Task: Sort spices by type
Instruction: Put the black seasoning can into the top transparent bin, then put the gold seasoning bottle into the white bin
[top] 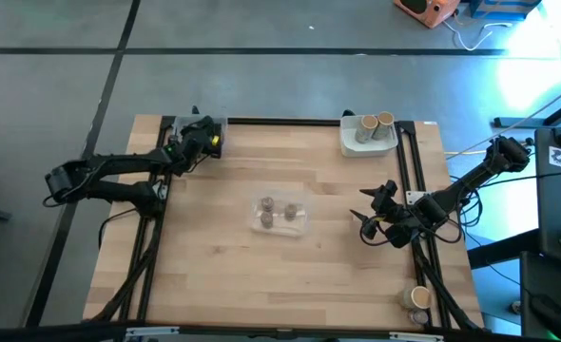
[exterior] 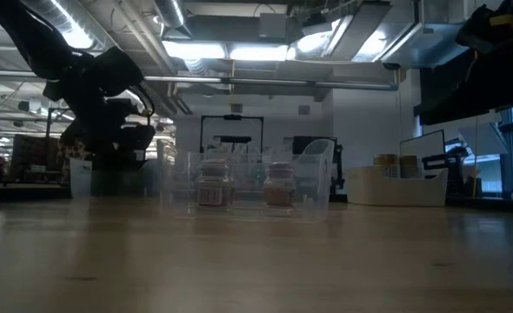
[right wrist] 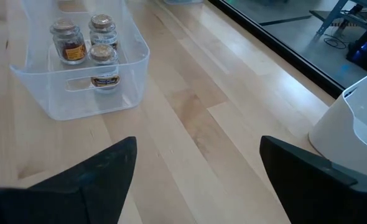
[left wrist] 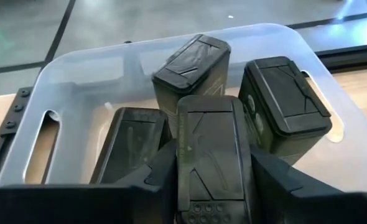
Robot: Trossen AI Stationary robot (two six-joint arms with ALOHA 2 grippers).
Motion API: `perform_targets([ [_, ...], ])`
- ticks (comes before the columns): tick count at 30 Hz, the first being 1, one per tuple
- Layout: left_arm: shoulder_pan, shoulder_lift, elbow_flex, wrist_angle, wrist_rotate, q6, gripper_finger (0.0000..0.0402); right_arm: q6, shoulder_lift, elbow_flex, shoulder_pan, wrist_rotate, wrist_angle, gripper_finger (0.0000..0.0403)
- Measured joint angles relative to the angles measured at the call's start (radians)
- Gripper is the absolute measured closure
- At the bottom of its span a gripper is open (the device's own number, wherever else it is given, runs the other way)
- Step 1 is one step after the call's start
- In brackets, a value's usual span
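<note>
At the far left corner of the bench, the left pincer is held over a clear tray, its fingers closed on the sides of a dark block. Three more dark blocks are seen in that tray: one lying flat just beside the held block, one upright behind it, one upright on the other side. The step in hand is judged to be the setting down of the held block among its kind. It would be done well if the block were lowered into the bare part of the tray floor, kept clear of the upright neighbours so that none is tipped, and let go only once its base is borne by the floor; the fingers should then be drawn straight up, since the gaps at either side are narrow. At the middle of the bench, a second clear tray holds three small jars. At the far right, a white tray holds two tan cylinders. The right pincer waits with its fingers wide apart and nothing between them, near the right edge. One more tan cylinder stands at the near right corner and is judged yet to be sorted.
</note>
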Motion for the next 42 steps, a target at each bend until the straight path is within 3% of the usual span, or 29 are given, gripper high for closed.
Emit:
perform_targets([
  [10, -0.003, -0.020, 0.026, -0.041, 0.043, 0.056, 0.0204, 0.001, 0.000, 0.000, 0.000, 0.000, 0.000, 0.0063],
  [17, -0.043, -0.124, 0.136, -0.222, 0.098, 0.084, 0.0196, 0.002, 0.000, 0.000, 0.000, -0.006, 0.001, 0.0063],
  [20, -0.094, -0.179, 0.166, -0.247, 0.181, 0.127, 0.0199, 0.002, 0.000, 0.000, 0.000, -0.047, 0.001, 0.0063],
  [27, -0.287, -0.237, 0.170, -0.129, 0.391, 0.188, 0.0197, 0.002, 0.000, 0.000, 0.000, -0.138, 0.048, 0.0063],
  [36, -0.582, -0.156, 0.142, 0.081, 0.407, 0.169, 0.0196, -0.050, 0.000, 0.000, 0.000, -0.140, 0.194, 0.0063],
  [42, -0.728, 0.009, 0.134, 0.312, 0.407, 0.159, 0.0196, -0.171, 0.000, 0.049, 0.000, -0.181, 0.272, 0.0063],
])
